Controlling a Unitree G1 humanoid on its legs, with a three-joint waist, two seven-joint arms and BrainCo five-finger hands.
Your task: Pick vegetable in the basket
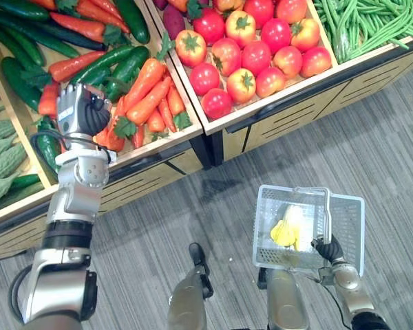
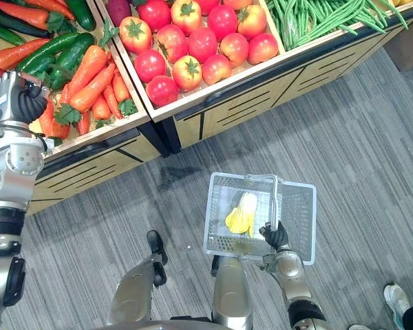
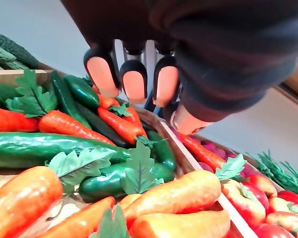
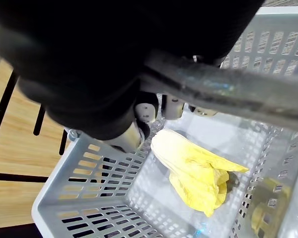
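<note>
My left hand (image 1: 82, 110) hovers over the bin of carrots (image 1: 148, 96) and cucumbers (image 1: 120, 65), fingers relaxed and holding nothing. In the left wrist view its fingertips (image 3: 134, 82) hang just above a carrot (image 3: 179, 193) and a cucumber (image 3: 44, 146). My right hand (image 1: 328, 247) is curled round the handle (image 4: 223, 91) of a grey plastic basket (image 1: 261, 227), which hangs low over the floor. One yellow leafy vegetable (image 4: 198, 173) lies inside the basket, also seen from above (image 2: 241, 213).
The wooden produce stand also holds tomatoes (image 1: 255, 55), green beans (image 1: 372, 24) and bitter gourds (image 1: 0, 151). Its front edge runs diagonally across the view. Grey striped floor lies before it. A person's shoe (image 2: 396, 299) shows at the lower right.
</note>
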